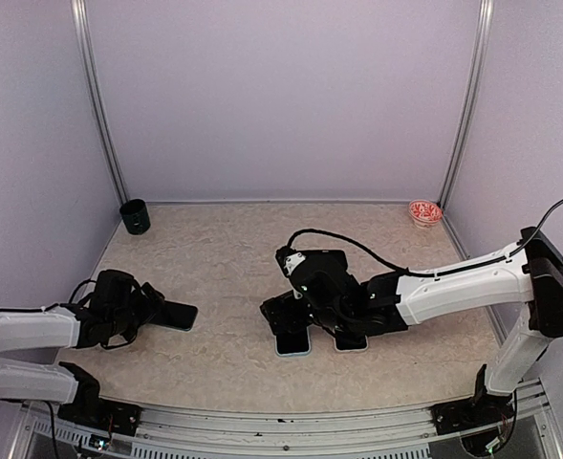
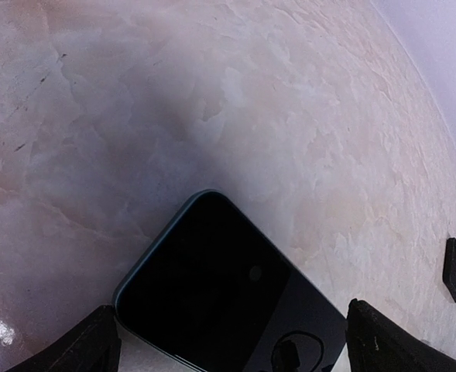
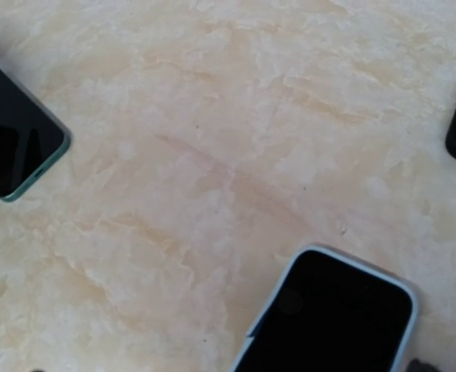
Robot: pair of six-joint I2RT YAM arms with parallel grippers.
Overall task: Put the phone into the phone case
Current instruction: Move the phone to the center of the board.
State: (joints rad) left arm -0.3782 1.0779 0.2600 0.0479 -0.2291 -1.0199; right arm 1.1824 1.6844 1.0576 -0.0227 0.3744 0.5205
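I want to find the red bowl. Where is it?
In the overhead view the red bowl sits at the far right corner of the table, opposite the black cup at far left.

Light: soft, even, from overhead; top view cool and lilac-tinted, right wrist view warmer and brighter. Shadows: broad dim patch on the table (image 2: 173,124), centre of left wrist view. Glare: small white spot lower left there; glossy phone (image 2: 228,302) screen shows reflections. Focus: both wrist views slightly soft, edges bowed.
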